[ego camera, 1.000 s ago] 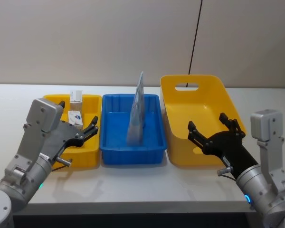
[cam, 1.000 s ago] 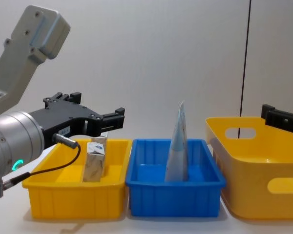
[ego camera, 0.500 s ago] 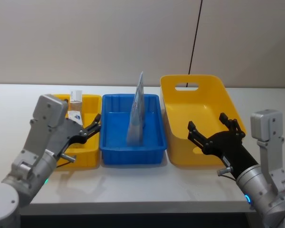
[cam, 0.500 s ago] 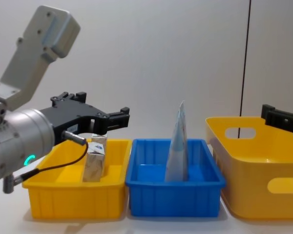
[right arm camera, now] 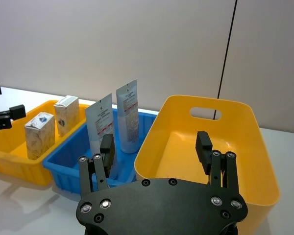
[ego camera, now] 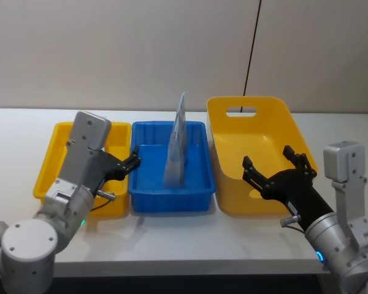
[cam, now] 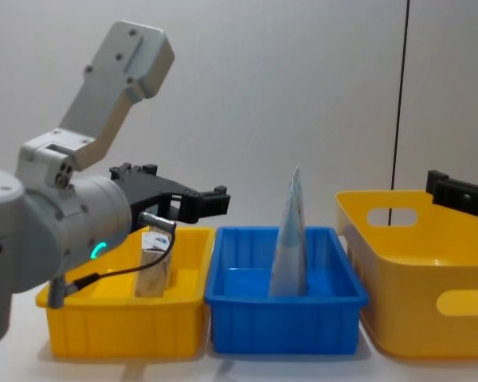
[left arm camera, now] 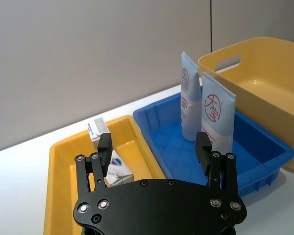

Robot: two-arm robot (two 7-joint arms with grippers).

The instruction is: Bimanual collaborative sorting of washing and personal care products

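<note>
Two pale blue-grey pouches (left arm camera: pixel 188 103) (right arm camera: pixel 102 123) stand upright in the blue tray (ego camera: pixel 168 199), seen edge-on in the chest view (cam: pixel 291 239). Two cream cartons (right arm camera: pixel 39 134) (left arm camera: pixel 118 169) stand in the yellow tray (ego camera: pixel 46 174). My left gripper (ego camera: pixel 133 160) (cam: pixel 215 200) (left arm camera: pixel 153 144) hovers open and empty over the seam between the yellow and blue trays, its tips pointing toward the pouches. My right gripper (ego camera: pixel 267 160) (right arm camera: pixel 154 142) stands open and empty at the near wall of the large yellow basket (ego camera: pixel 251 110).
The three containers sit side by side on a white table: yellow tray, blue tray, then the basket (cam: pixel 382 239). A grey wall with a dark vertical cable rises behind. Bare table lies in front of the containers.
My left arm has swung right, from beside the yellow tray's near side to the edge of the blue tray, and now covers the cartons in the head view. The right arm has stayed put.
</note>
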